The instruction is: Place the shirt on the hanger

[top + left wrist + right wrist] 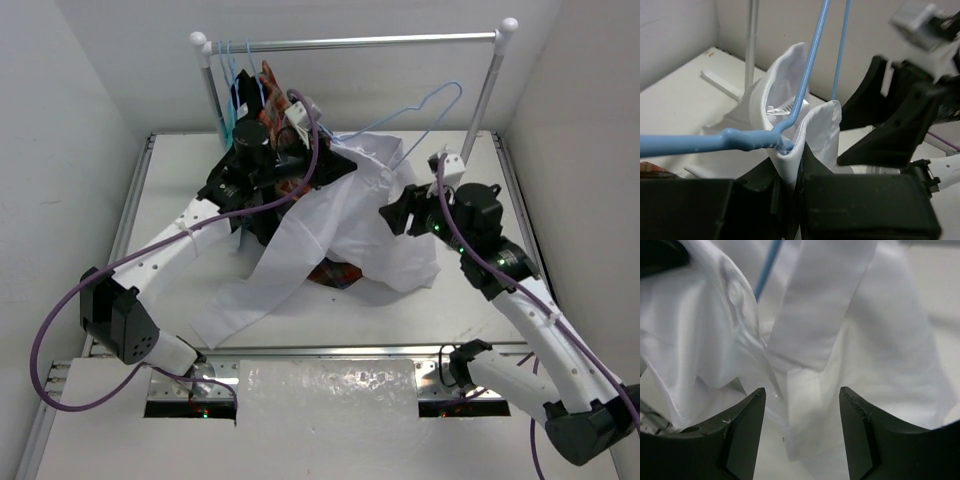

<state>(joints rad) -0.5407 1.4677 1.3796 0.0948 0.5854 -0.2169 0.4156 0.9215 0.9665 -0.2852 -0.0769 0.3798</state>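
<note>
The white shirt (320, 225) lies bunched and spread across the middle of the table, one long part trailing toward the front left. The light-blue wire hanger (425, 105) rises out of its upper right part, one shoulder end in the air. My left gripper (335, 165) is shut on a fold of the shirt (790, 160) right beside the hanger's twisted neck (752, 139). At the shirt's right side my right gripper (395, 215) stands open. In the right wrist view its fingers (747, 425) frame the shirt's front (815, 340), and nothing is pinched between them. The hanger wire (767, 265) shows above.
A clothes rail (370, 41) on two white posts spans the back of the table. Its left end carries light-blue hangers with dark and teal garments (235, 110) and a red-orange plaid one (275, 85). White walls close in both sides. The right arm (910, 115) is close to the left gripper.
</note>
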